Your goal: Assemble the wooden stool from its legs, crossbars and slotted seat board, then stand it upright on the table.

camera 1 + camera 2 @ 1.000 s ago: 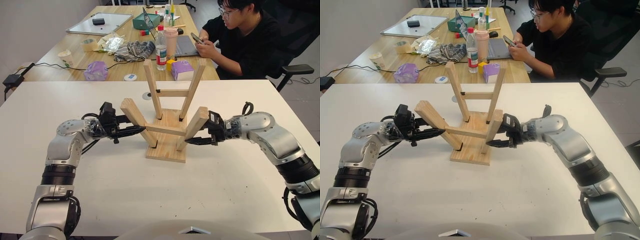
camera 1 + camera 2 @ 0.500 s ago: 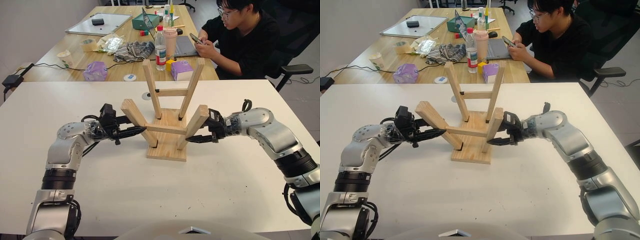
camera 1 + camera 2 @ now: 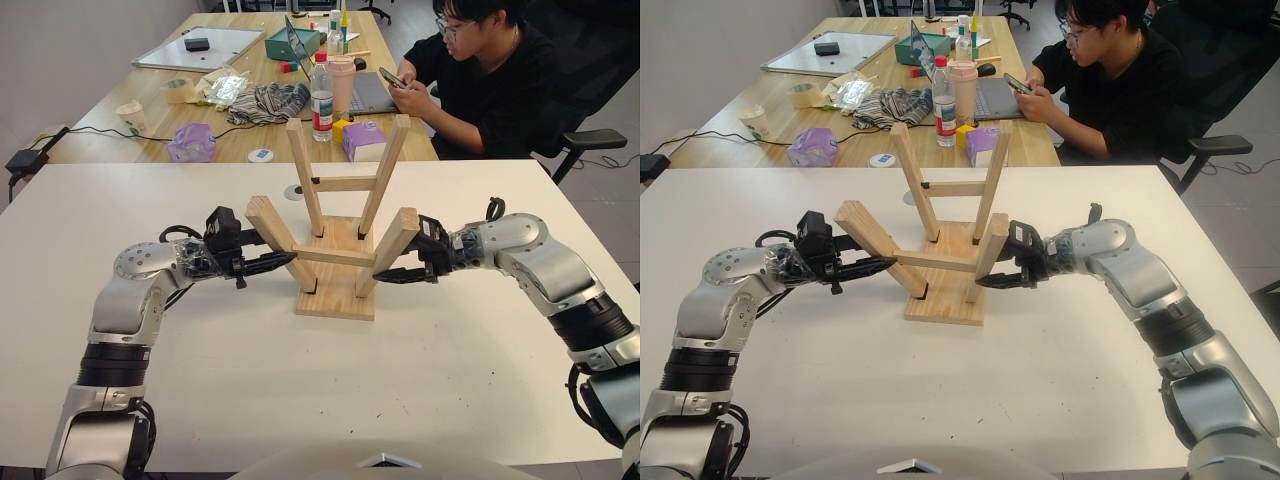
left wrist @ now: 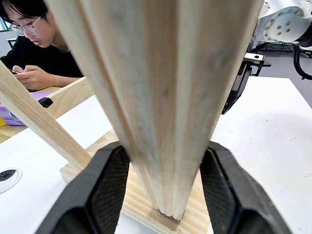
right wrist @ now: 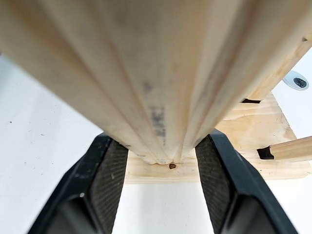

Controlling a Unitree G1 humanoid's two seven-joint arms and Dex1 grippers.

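Observation:
The wooden stool stands upside down mid-table, its slotted seat board (image 3: 335, 298) flat on the white top and the legs pointing up. Crossbars (image 3: 333, 257) join the legs. My left gripper (image 3: 275, 262) is shut on the near-left leg (image 3: 270, 230), about halfway up, at the crossbar's height; the left wrist view has its black fingers (image 4: 105, 190) pressed on both sides of that leg (image 4: 161, 87). On the other side my right gripper (image 3: 386, 277) is shut on the near-right leg (image 3: 392, 243), with its fingers (image 5: 105, 180) clamped round the leg (image 5: 146, 83). Both far legs (image 3: 305, 175) stand free.
A round cable port (image 3: 293, 191) lies in the white table just behind the stool. The wooden table beyond carries a bottle (image 3: 321, 96), a pink cup (image 3: 343, 85), purple boxes (image 3: 191, 142) and clutter. A person sits at its far right.
My left gripper has edged slightly to the right along with the near-left leg. The stool has shifted by a hair; the right gripper holds the same grip.

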